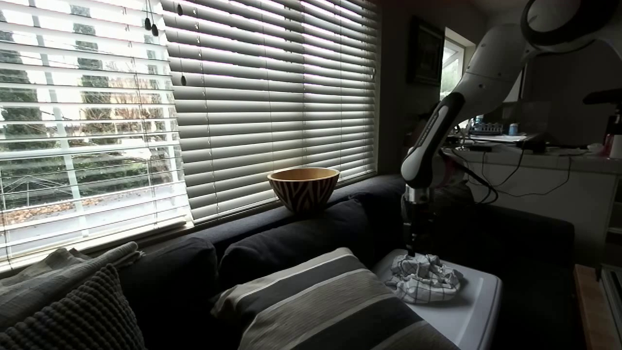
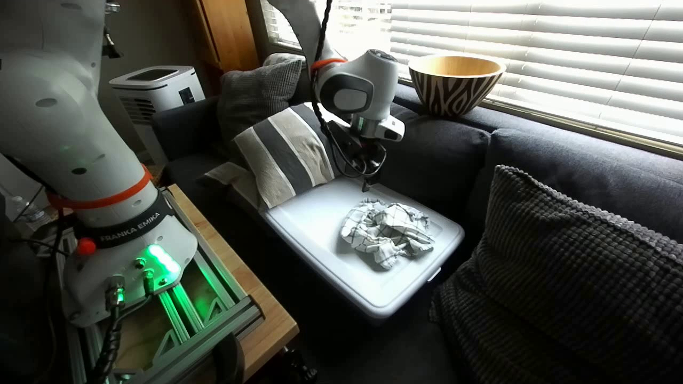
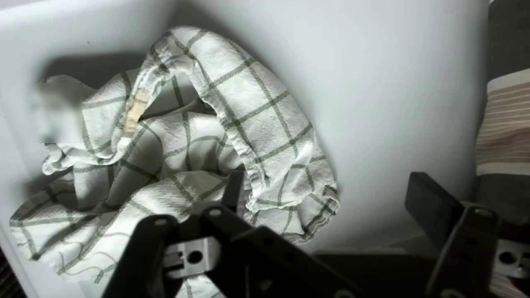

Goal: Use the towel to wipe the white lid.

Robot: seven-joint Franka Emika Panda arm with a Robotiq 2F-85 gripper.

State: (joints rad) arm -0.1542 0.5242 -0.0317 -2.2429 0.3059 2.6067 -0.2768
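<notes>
checked towel (image 2: 394,228) ungripped on the white lid (image 2: 315,216)

with the lid treated as the tabletop, the crumpled towel is found off centre, nearer the edge opposite the striped cushion (image 2: 291,153) than the one beside it, and toward the sofa back (image 2: 443,152). nothing is clamped by the robotiq gripper (image 3: 327,194): its jaws are spread wide, and in the wrist view one finger (image 3: 234,192) is seen in front of the towel, the other in front of bare lid. the cloth is not touched.

the step in hand is judged to be the approach to the grasp, with wiping not yet begun. next, the tool should be shifted over the thick of the towel, so that a fold is brought between the fingers, then lowered and closed. if only the hem is pinched, slipping may be expected under rubbing.

open room for strokes is offered near the edge by the striped cushion and along the edge facing the robot base (image 2: 122,256). beyond the latter a dark gap (image 2: 312,306) is seen, so the towel could be dragged over by long strokes. at the sofa-side edge less clearance is left, and short passes are advised.
</notes>
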